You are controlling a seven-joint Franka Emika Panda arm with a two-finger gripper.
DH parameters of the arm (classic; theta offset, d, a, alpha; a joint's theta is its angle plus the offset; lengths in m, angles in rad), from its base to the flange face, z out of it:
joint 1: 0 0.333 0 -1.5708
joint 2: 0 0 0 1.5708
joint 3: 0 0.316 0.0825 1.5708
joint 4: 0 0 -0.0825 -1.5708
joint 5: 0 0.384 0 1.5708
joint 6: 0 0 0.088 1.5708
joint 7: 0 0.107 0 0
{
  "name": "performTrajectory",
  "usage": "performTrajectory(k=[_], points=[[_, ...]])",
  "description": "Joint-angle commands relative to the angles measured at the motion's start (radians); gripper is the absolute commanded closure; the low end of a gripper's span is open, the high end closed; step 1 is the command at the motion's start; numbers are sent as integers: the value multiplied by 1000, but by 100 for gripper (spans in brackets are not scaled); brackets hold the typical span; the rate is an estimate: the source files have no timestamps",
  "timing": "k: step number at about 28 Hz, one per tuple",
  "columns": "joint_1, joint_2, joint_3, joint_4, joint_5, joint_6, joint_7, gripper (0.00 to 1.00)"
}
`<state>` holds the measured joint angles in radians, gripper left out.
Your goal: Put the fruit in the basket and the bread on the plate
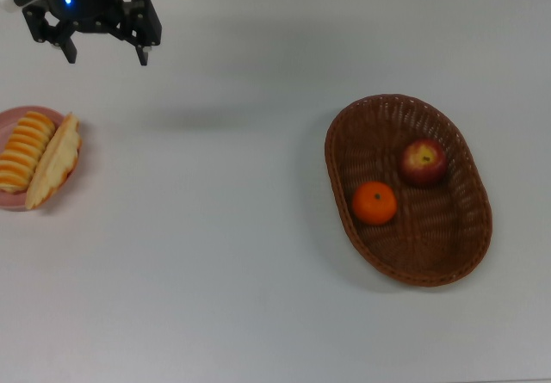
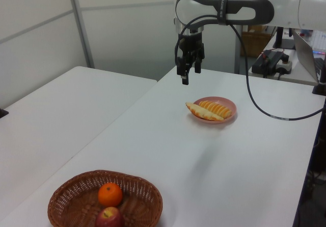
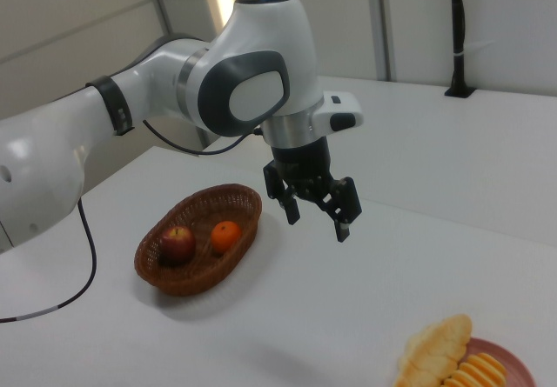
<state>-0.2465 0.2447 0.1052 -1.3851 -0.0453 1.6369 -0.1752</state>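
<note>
Hanging above the bench (image 1: 224, 254), the tool (image 1: 102, 47) is seen spread open and empty. Both breads, the roll (image 1: 22, 151) and pastry (image 1: 53, 162), are held by the plate (image 1: 10, 200); apple (image 1: 422, 161) and mandarin (image 1: 374, 202) are contained in the basket (image 1: 448, 262).
</note>
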Motion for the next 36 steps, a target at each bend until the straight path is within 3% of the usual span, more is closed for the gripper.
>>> performTrajectory(k=[1, 36], points=[[6, -25, -16, -28, 13, -12, 13, 0], [6, -38, -21, -29, -7, -106, -1, 0]])
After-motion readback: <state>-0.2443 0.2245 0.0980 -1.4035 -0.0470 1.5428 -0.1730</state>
